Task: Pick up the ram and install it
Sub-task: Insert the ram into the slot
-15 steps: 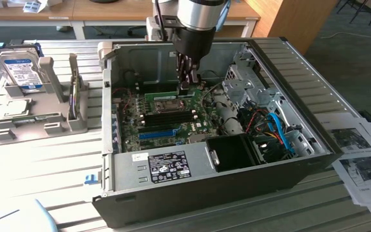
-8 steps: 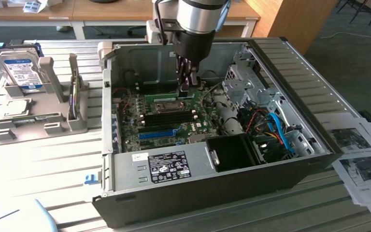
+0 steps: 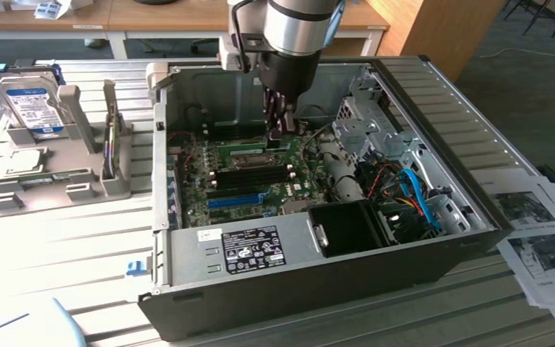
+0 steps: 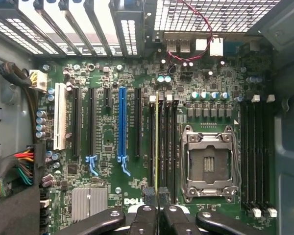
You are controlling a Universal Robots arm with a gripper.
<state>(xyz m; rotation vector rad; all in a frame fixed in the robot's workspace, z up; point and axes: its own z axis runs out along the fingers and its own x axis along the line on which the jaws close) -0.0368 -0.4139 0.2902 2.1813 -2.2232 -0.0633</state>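
1 thin green ram (image 4: 157, 142) stands edge-on between the fingers (image 4: 149, 197).

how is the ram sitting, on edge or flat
On edge: the ram shows as a thin green line along the black memory slots beside the CPU socket, pinched in the gripper. Seated or not: cannot tell.

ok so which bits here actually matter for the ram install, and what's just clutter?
Job:
- ram, seen edge-on, held
- end effector, shut on the ram inside the case
- memory slots, black, alongside the ram

Lying about:
- hard drive, standing in the rack outside the case
- papers on the exterior view's right
- blue slot
- CPU socket, empty
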